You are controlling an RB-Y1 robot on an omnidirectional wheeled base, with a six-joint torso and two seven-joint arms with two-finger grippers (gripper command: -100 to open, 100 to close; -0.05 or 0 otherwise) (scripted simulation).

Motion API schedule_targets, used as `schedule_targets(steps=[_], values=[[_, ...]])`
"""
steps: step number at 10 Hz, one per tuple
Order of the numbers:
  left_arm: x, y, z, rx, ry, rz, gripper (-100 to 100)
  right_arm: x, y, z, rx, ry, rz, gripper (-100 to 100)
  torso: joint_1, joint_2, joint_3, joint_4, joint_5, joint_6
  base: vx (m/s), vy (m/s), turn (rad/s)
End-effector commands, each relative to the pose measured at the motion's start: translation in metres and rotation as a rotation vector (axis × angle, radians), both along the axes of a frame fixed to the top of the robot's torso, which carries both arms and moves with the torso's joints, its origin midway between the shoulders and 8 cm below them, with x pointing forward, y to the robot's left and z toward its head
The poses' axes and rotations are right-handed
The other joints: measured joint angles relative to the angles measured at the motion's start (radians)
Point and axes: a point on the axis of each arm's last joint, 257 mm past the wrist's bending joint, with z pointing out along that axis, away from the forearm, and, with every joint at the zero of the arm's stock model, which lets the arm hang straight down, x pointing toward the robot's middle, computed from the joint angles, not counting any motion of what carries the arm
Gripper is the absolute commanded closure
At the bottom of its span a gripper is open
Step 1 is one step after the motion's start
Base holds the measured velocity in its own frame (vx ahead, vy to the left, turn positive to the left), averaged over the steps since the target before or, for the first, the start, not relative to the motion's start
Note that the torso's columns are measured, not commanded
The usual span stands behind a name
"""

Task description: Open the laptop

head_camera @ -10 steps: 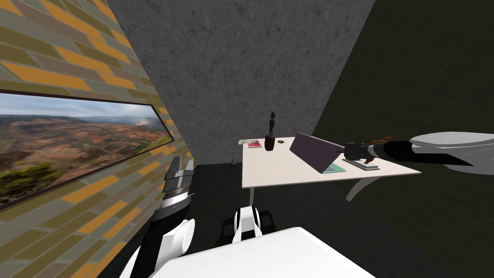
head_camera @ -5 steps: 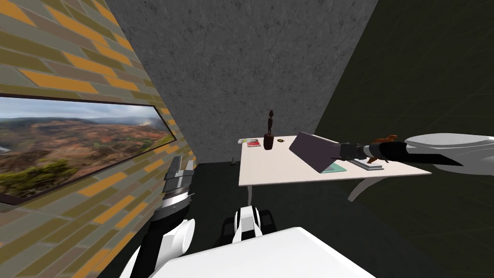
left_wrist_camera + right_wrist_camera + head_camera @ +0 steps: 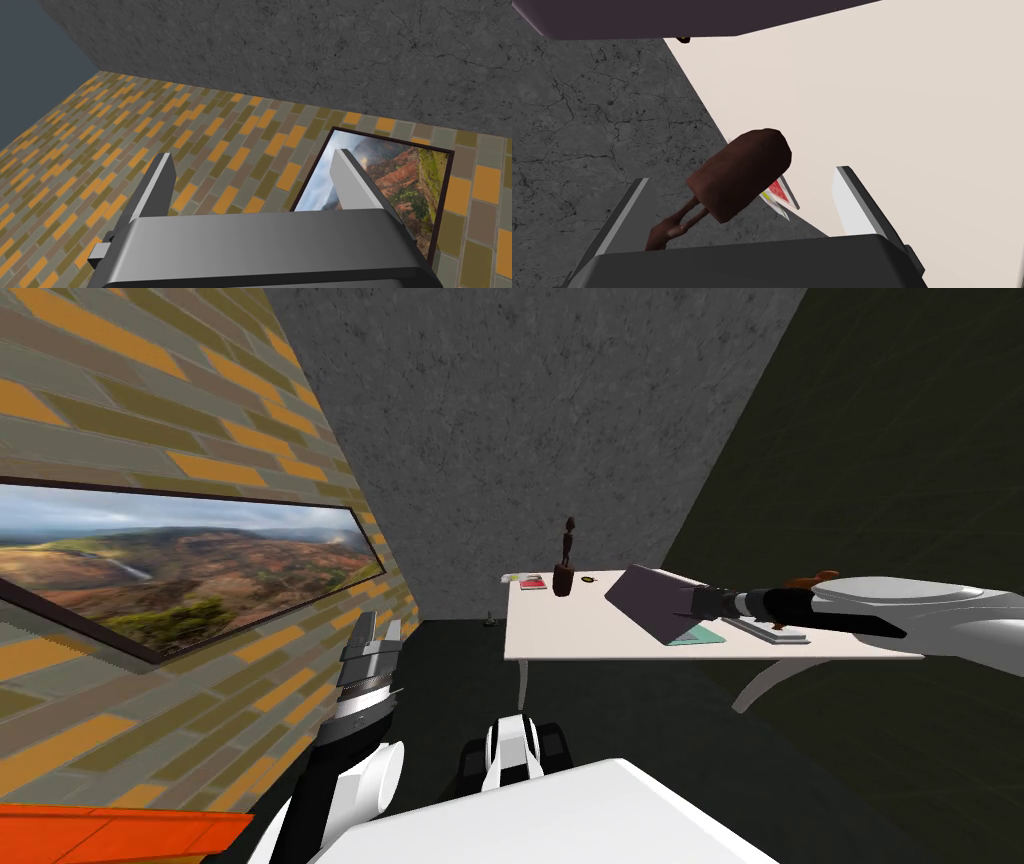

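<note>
1. Laptop (image 3: pixel 655 600) sits partly open on the cream table (image 3: pixel 580 638), with its dark lid tilted.
2. Right gripper (image 3: pixel 700 600) is at the lid's raised edge; fingers are spread wide and grip nothing.
3. Left gripper (image 3: pixel 250 165) is low at my left side, fingers apart and empty.

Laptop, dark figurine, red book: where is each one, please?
laptop (image 3: pixel 648 600), head view, back of its raised lid.
dark figurine (image 3: pixel 564 580), head view, its broad base.
red book (image 3: pixel 533 583), head view, its cover.
</note>
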Motion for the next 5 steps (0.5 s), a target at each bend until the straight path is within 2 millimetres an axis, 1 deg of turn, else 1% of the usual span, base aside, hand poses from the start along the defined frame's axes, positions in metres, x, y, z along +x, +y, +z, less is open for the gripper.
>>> schedule_targets(steps=[1,2,3,5], values=[[0.0,0.0,0.0,0.0,0.0,0.0,0,0.011,0.004,-0.007,-0.046,-0.036,0.022,-100,0.001,-0.001,0.0,0.0,0.0,0.0,-0.114,0.03,0.147],[0.0,0.0,0.0,0.0,0.0,0.0,0,0.011,0.004,-0.007,-0.053,-0.035,0.027,-100,0.001,0.0,0.0,0.0,0.001,0.0,-0.084,0.014,0.036],[0.0,0.0,0.0,0.0,0.0,0.0,0,0.016,0.006,-0.01,-0.071,-0.048,0.036,-100,0.0,-0.002,-0.001,0.0,0.0,0.001,-0.062,0.023,0.056],[0.0,0.0,0.0,0.0,0.0,0.0,0,0.025,0.011,-0.015,-0.105,-0.075,0.05,-100,0.002,-0.002,-0.001,-0.001,0.001,-0.001,-0.096,0.031,0.139]])
